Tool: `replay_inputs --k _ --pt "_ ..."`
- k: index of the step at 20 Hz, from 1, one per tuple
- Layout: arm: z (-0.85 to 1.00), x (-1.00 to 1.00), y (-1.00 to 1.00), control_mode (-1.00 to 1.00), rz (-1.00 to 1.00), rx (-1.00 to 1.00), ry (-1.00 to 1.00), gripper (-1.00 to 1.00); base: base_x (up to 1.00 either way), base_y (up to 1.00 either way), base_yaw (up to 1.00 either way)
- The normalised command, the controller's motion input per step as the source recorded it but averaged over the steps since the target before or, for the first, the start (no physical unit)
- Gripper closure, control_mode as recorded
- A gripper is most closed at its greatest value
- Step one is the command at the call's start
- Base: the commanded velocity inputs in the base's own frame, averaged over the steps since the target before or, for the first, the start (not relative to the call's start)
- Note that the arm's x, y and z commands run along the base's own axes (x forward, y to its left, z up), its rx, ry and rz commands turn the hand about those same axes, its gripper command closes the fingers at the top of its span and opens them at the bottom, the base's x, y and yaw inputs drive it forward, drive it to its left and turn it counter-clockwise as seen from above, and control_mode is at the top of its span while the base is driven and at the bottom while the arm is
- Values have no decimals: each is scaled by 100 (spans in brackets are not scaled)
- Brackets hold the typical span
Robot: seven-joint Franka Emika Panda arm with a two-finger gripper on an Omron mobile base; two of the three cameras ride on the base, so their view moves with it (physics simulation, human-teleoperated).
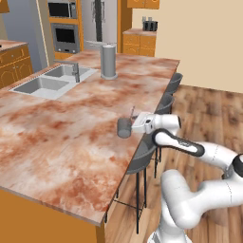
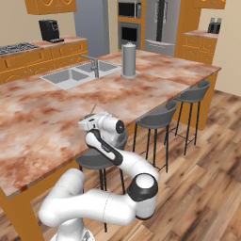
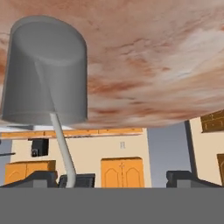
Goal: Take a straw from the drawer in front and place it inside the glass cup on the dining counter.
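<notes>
straw (image 3: 61, 140) inside glass cup (image 3: 46, 72) in hand view; end effector (image 1: 135, 122) wide, beside cup

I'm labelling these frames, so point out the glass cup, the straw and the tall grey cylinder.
glass cup (image 3: 43, 70), hand view, its side wall.
straw (image 3: 65, 153), hand view, the part outside the cup.
tall grey cylinder (image 1: 108, 59), left base view, mid body.

The white arm rises from the base at about five o'clock in the left base view, folds at a bulky elbow, and reaches toward ten o'clock; the forearm runs nearly level, ending in a dark-banded wrist. The gripper (image 1: 135, 122) lies roughly horizontal (fingers pointing toward nine o'clock in that view); in the hand view its jaws stand wide apart, with nothing clamped between them.
</notes>
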Motion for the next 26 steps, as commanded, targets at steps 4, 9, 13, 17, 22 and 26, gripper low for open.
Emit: replay_inputs --k 4,9,13,17,22,26 --pt "-7 0 -6 -100 5 -10 13 -100 0 0 0" --pt "0 -1 -26 -100 6 -7 7 -100 0 0 0" --pt "11 -23 -52 -100 4 -1 0 -100 0 0 0" --pt "34 -52 -60 -100 3 0 0 -100 0 0 0" --pt "71 -65 -39 -100 1 -5 0 -100 0 0 0" --pt "100 -61 0 -100 1 -19 4 -100 0 0 0"
